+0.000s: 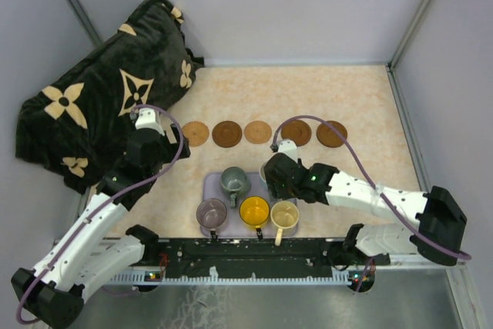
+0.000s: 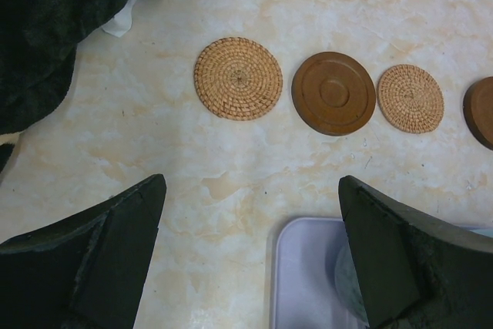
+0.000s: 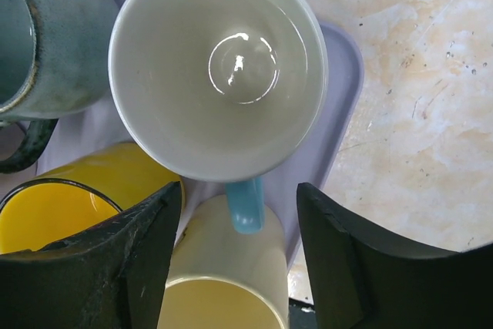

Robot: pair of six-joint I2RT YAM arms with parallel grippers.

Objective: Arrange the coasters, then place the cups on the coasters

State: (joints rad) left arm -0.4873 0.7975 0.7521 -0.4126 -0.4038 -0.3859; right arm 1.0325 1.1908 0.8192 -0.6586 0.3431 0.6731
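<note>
Marbled tabletop [image 1: 370, 98] is crossed by a row of five coasters [image 1: 228, 133]. At L, left gripper [image 2: 250, 190] is held spread wide nr tray [image 2: 300, 267] corner. All cups [image 1: 254, 209] are kept on tray. At R, jaws of right gripper [image 3: 239, 198] are part-spread astride handle of blue-handled cup [image 3: 216, 67], not touching.

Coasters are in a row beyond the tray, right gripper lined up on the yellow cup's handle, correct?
Wrong cup: right wrist view shows the right gripper lined up on the handle of the light blue cup. Coasters are in a row beyond the tray.
</note>
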